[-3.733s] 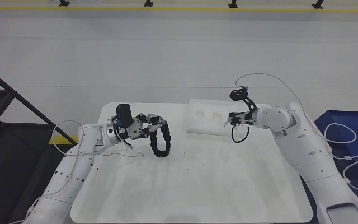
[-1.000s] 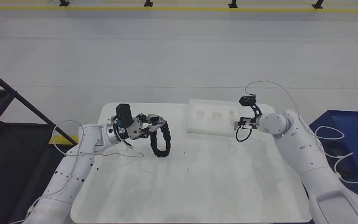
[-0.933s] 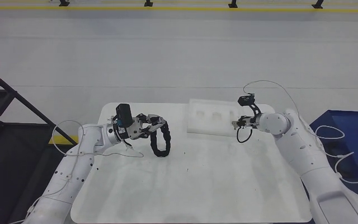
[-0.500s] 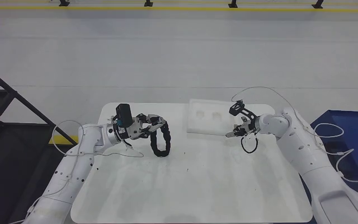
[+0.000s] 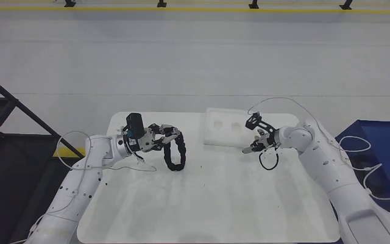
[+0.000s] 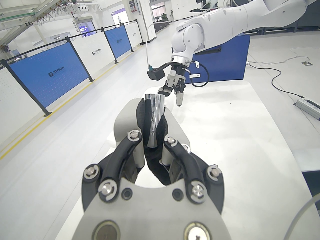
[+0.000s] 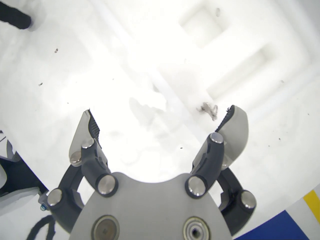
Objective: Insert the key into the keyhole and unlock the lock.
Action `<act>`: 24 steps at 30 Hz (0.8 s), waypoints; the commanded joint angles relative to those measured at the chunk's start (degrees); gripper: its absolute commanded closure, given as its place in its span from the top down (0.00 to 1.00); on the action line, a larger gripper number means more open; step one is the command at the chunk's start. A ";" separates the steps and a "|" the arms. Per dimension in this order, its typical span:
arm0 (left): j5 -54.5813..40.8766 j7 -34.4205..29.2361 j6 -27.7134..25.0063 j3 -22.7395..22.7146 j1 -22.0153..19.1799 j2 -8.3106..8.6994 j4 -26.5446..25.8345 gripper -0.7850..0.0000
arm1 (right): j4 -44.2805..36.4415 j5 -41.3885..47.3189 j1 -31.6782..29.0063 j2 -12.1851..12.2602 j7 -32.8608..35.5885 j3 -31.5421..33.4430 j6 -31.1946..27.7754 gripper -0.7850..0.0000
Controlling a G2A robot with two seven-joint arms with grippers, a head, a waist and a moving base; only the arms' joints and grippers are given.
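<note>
The lock is a black cable loop (image 5: 175, 154) with a chrome cylinder (image 6: 154, 116). My left gripper (image 5: 163, 136) holds it above the table's left part, shut on the cylinder (image 6: 152, 128), whose end faces the other arm. My right gripper (image 5: 245, 149) hangs open over the front edge of the white foam tray (image 5: 220, 127), nothing between its fingers (image 7: 160, 119). A small grey metal piece (image 7: 209, 109), possibly the key, lies on the tray's edge just off one fingertip (image 7: 231, 116). The right gripper (image 6: 171, 97) also appears beyond the cylinder in the left wrist view.
The white table (image 5: 213, 207) has bare room in its middle and front. The foam tray has square recesses (image 7: 202, 27). A black metal frame (image 5: 30, 119) stands off the table's left side, and a blue cabinet (image 6: 225, 58) to the right.
My right arm swung from the tray's right end towards the table's middle and lowered to the tray's front edge. The left arm and lock stayed still.
</note>
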 commanded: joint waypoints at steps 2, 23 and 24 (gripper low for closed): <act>0.00 0.00 0.00 0.00 0.00 0.00 0.00 0.00 | 1.41 -1.65 1.87 -0.54 -0.14 -1.66 -3.08 1.00; 0.00 0.00 0.00 0.00 0.00 0.00 0.00 0.00 | 23.49 -21.55 12.76 -5.82 -22.61 -11.33 -13.20 0.75; 0.00 0.00 0.00 0.00 0.00 0.00 0.00 0.00 | 24.33 -21.88 12.97 -6.14 -23.49 -11.63 -12.91 0.75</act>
